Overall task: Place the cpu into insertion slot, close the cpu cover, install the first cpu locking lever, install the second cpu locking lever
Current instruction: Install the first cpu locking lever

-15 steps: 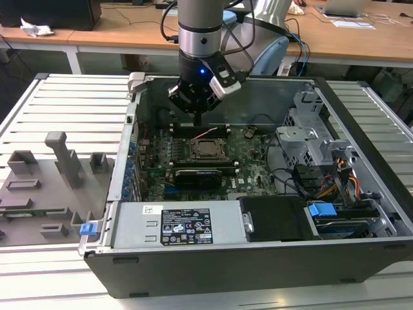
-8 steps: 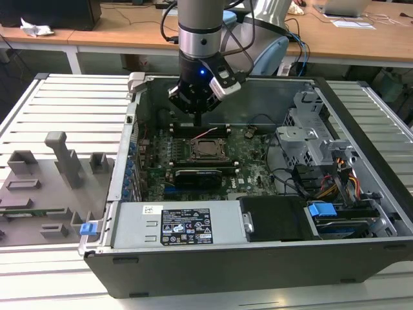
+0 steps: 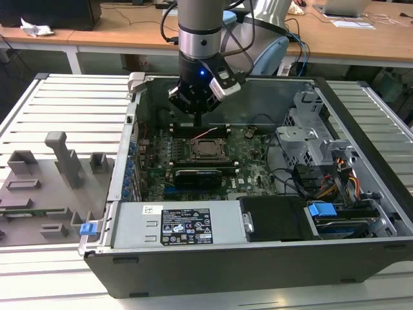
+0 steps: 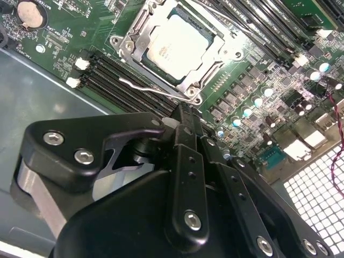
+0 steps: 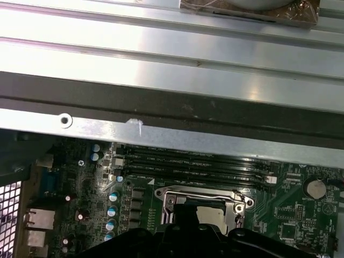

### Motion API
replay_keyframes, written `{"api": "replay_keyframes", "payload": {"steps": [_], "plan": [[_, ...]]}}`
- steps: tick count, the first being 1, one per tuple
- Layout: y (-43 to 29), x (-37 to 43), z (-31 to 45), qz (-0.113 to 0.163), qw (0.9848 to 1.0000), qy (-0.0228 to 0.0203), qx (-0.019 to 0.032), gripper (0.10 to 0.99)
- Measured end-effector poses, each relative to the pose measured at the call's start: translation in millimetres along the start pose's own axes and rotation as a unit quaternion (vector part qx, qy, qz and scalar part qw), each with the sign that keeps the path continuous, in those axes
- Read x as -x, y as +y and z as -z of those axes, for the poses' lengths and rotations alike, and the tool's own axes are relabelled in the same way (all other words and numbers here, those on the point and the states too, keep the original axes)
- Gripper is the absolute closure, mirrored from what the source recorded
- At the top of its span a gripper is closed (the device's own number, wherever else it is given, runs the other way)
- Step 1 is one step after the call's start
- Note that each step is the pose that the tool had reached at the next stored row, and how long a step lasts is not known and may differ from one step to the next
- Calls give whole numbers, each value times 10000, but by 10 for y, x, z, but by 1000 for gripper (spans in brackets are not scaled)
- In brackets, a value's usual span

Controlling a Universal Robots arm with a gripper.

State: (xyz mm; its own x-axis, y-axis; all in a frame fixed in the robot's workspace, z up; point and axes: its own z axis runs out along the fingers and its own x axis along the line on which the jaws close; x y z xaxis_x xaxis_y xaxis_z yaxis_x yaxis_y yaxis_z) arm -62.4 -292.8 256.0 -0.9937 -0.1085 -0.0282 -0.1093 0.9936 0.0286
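Cpu (image 4: pixel 177 43) seated, cpu cover (image 4: pixel 212 70) down. Closed, empty gripper (image 4: pixel 185 112) hovering just beyond, far side. Likely first locking lever (image 4: pixel 145 87) step; calls for precise fingertip contact.

Print on the power supply label (image 3: pixel 186 227) is illegible.

The cpu (image 5: pixel 214 214) lies framed by the cover (image 5: pixel 199 192), partly hidden behind the gripper (image 5: pixel 185 221). Memory slots (image 5: pixel 193 164) run beside it on the green board (image 5: pixel 293 217), below the case wall (image 5: pixel 161 99).
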Motion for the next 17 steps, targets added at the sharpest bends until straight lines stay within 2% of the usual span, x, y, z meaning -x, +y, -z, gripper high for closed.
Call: {"api": "replay_keyframes", "payload": {"steps": [1,2,3,12,17], "plan": [[0,1,-3,0,10000,-2,23,980],[0,3,-8,-4,10000,-7,68,980],[0,5,-12,-9,10000,-8,75,980],[-7,41,-91,0,10000,-8,77,980],[-8,44,-108,2,10000,-7,76,980]]}}
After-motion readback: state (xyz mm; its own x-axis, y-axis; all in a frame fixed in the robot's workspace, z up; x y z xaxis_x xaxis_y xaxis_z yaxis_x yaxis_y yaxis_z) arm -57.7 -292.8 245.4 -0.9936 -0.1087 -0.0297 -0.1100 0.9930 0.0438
